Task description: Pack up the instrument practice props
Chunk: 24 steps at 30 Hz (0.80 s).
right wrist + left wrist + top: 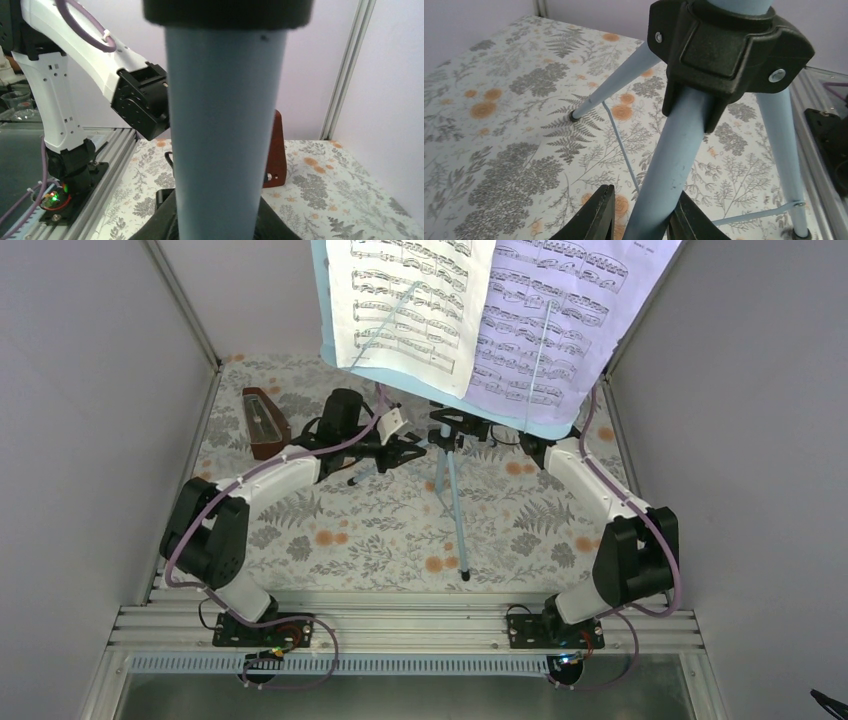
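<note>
The pale-blue music stand stands on its tripod legs mid-table, its desk raised towards the camera. It carries a white sheet-music page and a lilac one. The reddish-brown metronome stands at the back left and also shows in the right wrist view. My left gripper straddles a blue tube below the black hub. Its right finger touches the tube, and a gap shows at its left finger. My right gripper grips the stand's pole on both sides; in the top view its fingers show just below the desk's lower edge.
The table has a fern-and-flower patterned cloth. Grey walls enclose it at the left, right and back. An aluminium rail with both arm bases runs along the near edge. My left arm shows in the right wrist view, close behind the pole.
</note>
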{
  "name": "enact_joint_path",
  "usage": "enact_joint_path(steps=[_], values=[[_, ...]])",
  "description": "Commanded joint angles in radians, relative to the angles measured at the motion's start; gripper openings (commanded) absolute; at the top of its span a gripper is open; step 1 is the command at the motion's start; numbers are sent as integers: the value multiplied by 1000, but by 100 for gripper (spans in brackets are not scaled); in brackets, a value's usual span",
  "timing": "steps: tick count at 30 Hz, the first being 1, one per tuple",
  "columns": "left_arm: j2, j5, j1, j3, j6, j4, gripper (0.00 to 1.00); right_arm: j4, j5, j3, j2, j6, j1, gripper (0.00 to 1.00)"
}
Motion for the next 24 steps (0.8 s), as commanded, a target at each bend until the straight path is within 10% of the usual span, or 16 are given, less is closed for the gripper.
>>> enact_joint_path(steps=[1,5,12,24], values=[[-51,-159,-18,-54,-33,3,5,16,63,-25,-27,-65,-7,33],[-122,-276,-23,-141,-73,90,2,144,173,-137,-94,16,-38,69],[-232,-476,-23,-265,-199,200,2,255,431,-334,-195,168,-91,95],[-243,-623,-24,-337,-395,353,2,207,732,-600,-391,296,3,96]])
